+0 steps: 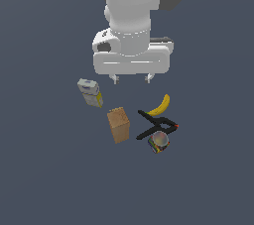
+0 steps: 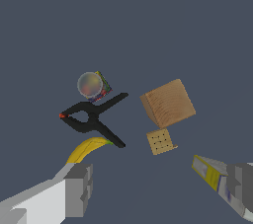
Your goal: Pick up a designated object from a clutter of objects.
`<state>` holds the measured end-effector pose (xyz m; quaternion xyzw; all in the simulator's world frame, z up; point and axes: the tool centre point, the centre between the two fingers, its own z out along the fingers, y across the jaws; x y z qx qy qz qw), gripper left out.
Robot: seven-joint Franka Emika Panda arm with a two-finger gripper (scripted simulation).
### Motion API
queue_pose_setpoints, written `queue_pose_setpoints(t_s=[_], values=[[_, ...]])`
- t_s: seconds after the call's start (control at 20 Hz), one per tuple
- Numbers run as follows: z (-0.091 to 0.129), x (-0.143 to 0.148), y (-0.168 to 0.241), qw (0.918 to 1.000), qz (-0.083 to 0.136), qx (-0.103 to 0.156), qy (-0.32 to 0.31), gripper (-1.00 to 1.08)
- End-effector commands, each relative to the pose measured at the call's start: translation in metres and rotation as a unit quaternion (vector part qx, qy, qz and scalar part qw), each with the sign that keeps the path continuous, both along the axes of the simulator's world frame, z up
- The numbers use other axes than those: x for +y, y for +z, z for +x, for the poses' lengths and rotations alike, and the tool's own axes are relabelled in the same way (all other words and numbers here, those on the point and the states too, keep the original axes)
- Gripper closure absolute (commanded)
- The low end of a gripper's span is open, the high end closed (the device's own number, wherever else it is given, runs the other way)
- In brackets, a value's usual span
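Observation:
The yellow banana (image 1: pixel 161 106) lies on the dark floor, its lower end touching the black clamp (image 1: pixel 156 124). In the wrist view the banana (image 2: pixel 89 149) curves out from behind one finger (image 2: pixel 74 191), next to the clamp (image 2: pixel 91 117). My gripper (image 1: pixel 132 79) hangs above the clutter, towards the exterior view's left of the banana. It is open and empty, and in the wrist view (image 2: pixel 158 188) its fingers are wide apart. The clutter also holds a tan box (image 1: pixel 118 125), a grey-and-yellow box (image 1: pixel 90 93) and a small multicoloured cube (image 1: pixel 158 142).
A pale translucent ball overlaps the cube (image 2: pixel 94 86) in both views. In the wrist view a small tan dotted square (image 2: pixel 160 141) shows just below the tan box (image 2: pixel 168 103). The grey-and-yellow box (image 2: pixel 212 173) lies close to the other finger (image 2: pixel 239 186).

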<state>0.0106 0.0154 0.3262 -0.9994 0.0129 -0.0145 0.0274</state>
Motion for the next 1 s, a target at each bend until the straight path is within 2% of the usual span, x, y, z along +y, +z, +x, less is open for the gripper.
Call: queue_pose_setpoints(t_s=[0.0, 0.45, 0.95], values=[[0.0, 0.0, 0.0, 1.0, 0.0, 0.0, 0.0, -0.92], [0.005, 0.021, -0.005, 0.9993, -0.012, -0.006, 0.033, -0.92], [0.005, 0.024, -0.009, 0.9996, -0.011, -0.004, 0.025, -0.92]])
